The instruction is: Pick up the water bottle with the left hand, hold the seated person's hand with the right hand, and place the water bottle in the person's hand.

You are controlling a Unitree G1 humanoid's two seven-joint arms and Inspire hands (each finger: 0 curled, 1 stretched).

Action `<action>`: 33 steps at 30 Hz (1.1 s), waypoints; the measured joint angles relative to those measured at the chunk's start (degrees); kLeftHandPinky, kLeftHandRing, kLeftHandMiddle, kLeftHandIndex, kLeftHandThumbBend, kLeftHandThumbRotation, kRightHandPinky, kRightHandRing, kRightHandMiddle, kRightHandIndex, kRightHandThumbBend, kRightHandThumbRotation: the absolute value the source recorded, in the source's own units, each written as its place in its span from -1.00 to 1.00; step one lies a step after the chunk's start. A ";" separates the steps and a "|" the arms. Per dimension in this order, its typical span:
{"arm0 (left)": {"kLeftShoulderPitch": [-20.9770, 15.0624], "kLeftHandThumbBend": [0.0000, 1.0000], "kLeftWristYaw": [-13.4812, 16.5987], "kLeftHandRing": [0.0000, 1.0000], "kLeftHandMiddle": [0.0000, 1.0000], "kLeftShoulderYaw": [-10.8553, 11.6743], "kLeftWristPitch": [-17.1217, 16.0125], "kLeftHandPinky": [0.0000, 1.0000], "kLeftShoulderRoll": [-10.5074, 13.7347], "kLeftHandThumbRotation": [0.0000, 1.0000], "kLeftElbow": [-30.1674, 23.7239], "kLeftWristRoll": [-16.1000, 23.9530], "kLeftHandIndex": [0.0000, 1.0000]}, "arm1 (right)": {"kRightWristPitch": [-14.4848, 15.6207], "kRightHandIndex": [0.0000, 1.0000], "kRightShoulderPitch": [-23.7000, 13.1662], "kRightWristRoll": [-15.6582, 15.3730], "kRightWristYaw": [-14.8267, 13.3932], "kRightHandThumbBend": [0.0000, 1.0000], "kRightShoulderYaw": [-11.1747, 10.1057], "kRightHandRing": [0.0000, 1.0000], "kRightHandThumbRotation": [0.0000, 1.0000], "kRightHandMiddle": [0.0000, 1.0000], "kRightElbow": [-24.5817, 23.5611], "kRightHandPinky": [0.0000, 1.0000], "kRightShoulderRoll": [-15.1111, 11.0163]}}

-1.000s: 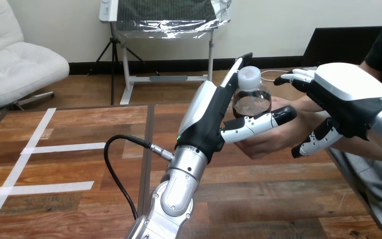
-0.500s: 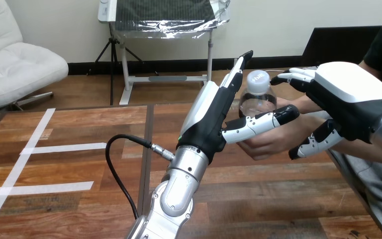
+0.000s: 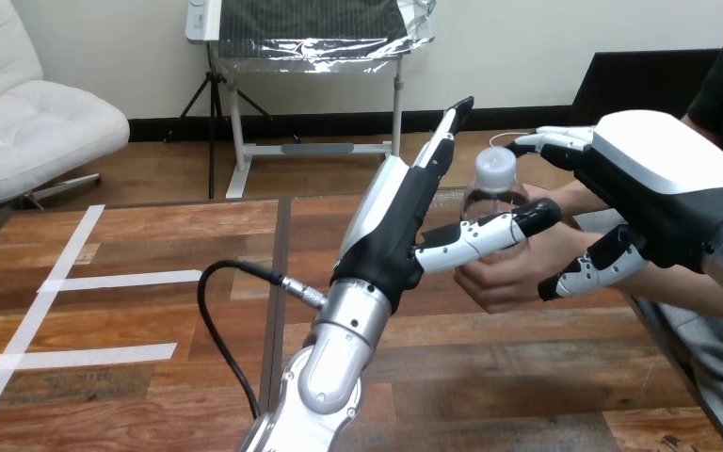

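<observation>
- Left hand stands open: fingers straight and pointing up and away, thumb laid flat across the front of the water bottle; nothing is curled round it
- Change noted: over the last second the water bottle has shifted toward the person and sunk a little. Its white cap, formerly close against the fingers of the left hand, now stands apart from them with a plain gap
- Position of the water bottle: roughly upright and raised above the table at its right side. Its lower part sits in the person's hand, whose fingers curl up under and round the base
- Relative to the left hand: the bottle lies on the palm side, to the right of the straight fingers. As far as can be seen it meets that hand at the thumb alone
- Right hand: open and straddling the person's wrist, fingers reaching over above it, thumb below the forearm. No closed clasp is seen and contact cannot be confirmed
- Judgement: the bottle's weight appears to have passed to the person, so the handover is in its last stage
- Outstanding: the thumb must come clear of the bottle without dragging or tipping it
</observation>
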 measured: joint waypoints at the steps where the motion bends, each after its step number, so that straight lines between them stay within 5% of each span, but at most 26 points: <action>1: 0.18 0.80 0.12 1.00 1.00 0.01 -0.30 0.98 0.05 0.21 -0.09 -0.05 1.00 | 0.05 0.72 0.14 0.10 0.00 0.72 -0.16 0.80 -1.00 0.82 -0.30 0.59 0.04; 10: 2.77 0.40 4.23 0.89 0.93 0.26 -4.50 0.82 0.57 0.26 -1.21 -0.32 0.95 | 0.20 0.69 2.75 2.08 -1.75 0.57 -2.54 0.75 -1.00 0.80 -4.21 0.48 1.52; 19: 8.66 0.10 8.66 0.84 0.87 0.85 -11.73 0.80 1.02 0.38 -3.90 -2.46 0.85 | -0.75 0.64 7.44 5.13 -8.66 0.32 -4.50 0.68 -1.00 0.78 -8.58 0.39 8.44; 33: 20.45 -0.03 12.74 0.76 0.81 0.93 -21.48 0.69 0.83 0.50 -7.56 -3.85 0.79 | -11.80 0.64 14.33 7.29 -20.82 -0.20 -2.13 0.65 -1.00 0.78 -8.98 0.38 20.67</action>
